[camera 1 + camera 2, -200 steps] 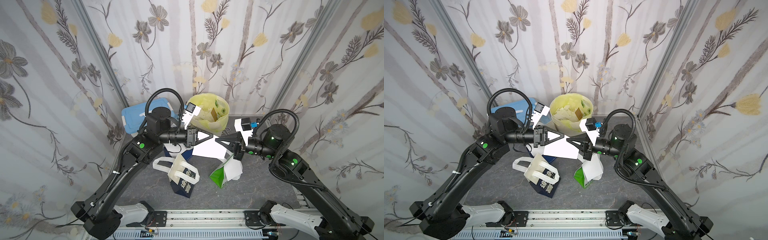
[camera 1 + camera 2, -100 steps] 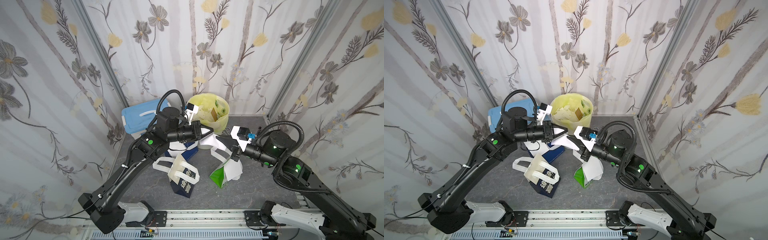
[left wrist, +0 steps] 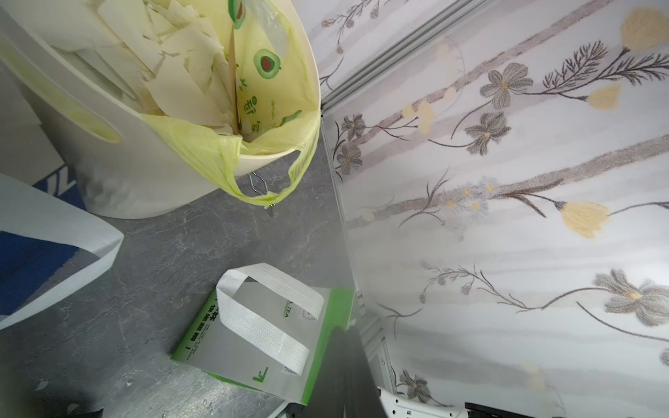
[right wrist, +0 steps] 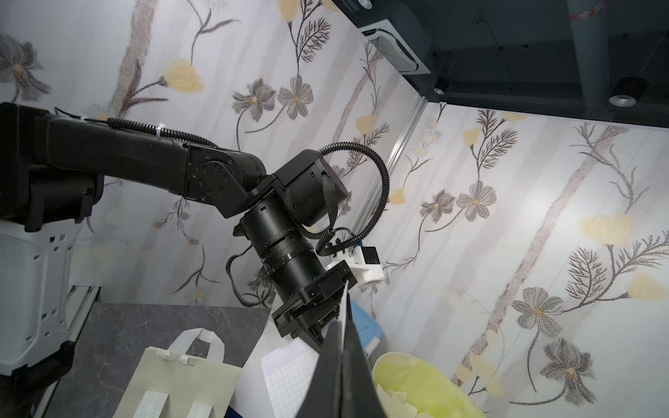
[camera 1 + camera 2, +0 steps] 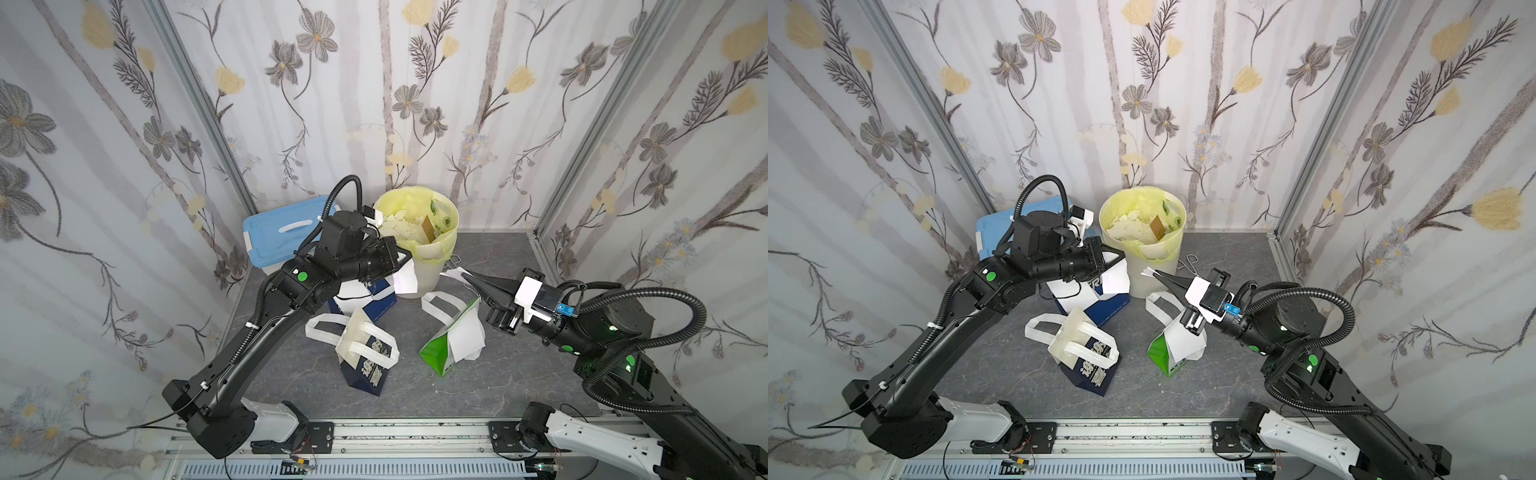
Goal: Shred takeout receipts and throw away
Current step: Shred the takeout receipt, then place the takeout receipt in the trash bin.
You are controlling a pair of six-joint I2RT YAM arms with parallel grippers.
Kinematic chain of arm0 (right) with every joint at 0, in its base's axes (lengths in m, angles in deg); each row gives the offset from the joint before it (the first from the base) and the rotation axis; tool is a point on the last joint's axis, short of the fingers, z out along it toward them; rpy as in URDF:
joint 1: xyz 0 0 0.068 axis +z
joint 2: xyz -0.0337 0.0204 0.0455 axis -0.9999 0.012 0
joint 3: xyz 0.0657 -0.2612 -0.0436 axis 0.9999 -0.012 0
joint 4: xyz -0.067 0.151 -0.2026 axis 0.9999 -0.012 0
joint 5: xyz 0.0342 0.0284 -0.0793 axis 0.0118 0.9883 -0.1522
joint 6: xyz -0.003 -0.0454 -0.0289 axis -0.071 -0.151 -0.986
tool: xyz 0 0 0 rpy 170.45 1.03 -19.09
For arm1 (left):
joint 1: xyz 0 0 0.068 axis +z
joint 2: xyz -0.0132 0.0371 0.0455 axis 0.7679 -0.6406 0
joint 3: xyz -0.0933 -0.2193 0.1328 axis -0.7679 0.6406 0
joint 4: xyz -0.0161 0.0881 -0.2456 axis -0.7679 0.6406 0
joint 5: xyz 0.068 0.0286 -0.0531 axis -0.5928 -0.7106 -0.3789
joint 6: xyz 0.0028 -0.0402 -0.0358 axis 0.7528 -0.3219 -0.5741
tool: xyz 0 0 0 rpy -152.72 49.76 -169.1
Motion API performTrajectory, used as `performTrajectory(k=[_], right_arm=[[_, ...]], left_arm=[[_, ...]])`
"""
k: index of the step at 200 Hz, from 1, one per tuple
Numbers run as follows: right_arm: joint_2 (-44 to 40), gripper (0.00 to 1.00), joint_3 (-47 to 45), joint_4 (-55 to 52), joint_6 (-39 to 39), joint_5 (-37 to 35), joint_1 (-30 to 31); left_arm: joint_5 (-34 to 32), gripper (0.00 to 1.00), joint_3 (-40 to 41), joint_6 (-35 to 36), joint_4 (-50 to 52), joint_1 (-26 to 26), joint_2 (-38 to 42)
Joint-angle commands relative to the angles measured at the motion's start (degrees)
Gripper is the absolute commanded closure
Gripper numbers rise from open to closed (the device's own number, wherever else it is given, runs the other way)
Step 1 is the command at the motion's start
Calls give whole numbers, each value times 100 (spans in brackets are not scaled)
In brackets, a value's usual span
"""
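The takeout receipt is in two torn pieces. My left gripper [image 5: 408,254] [image 5: 1122,257] is shut on the bigger, faintly gridded piece [image 5: 405,279] [image 4: 289,365], which hangs against the front of the white bin [image 5: 428,277] lined in yellow. My right gripper [image 5: 466,276] [image 5: 1155,274] is shut on a small white scrap [image 5: 453,273], pointing at the bin from the right. The right wrist view shows that scrap edge-on [image 4: 343,307] between closed jaws. In the left wrist view the dark jaws [image 3: 345,331] are pressed together. Torn paper [image 5: 1127,226] fills the bin.
Two navy bags [image 5: 368,368] [image 5: 376,297] lie left of centre and a green-and-white bag [image 5: 451,347] lies under the right gripper, white handles sprawled. A blue lidded box [image 5: 278,239] stands back left. A wire clip [image 5: 1191,262] lies just right of the bin. Walls enclose three sides.
A second ago both grippers held one white sheet stretched between them. It has come apart: the left gripper swung to the bin with the big piece, the right pulled away rightward with a scrap.
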Motion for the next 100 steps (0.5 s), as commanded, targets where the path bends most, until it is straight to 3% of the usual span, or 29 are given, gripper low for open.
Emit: performTrajectory(k=[1, 28, 59, 100], right_arm=[[159, 100, -71, 532, 1012, -453, -315], [897, 100, 288, 666, 1979, -1055, -1120], [2159, 100, 1010, 1095, 3133, -1068, -1925], [4266, 100, 2812, 511, 3505, -1125, -2278]], left_arm=[[-391, 100, -50, 301, -178, 6, 19], [-824, 100, 223, 485, -722, 8, 281], [-1355, 100, 719, 438, -1481, 32, 544], [-1519, 100, 853, 336, -1777, 32, 711]])
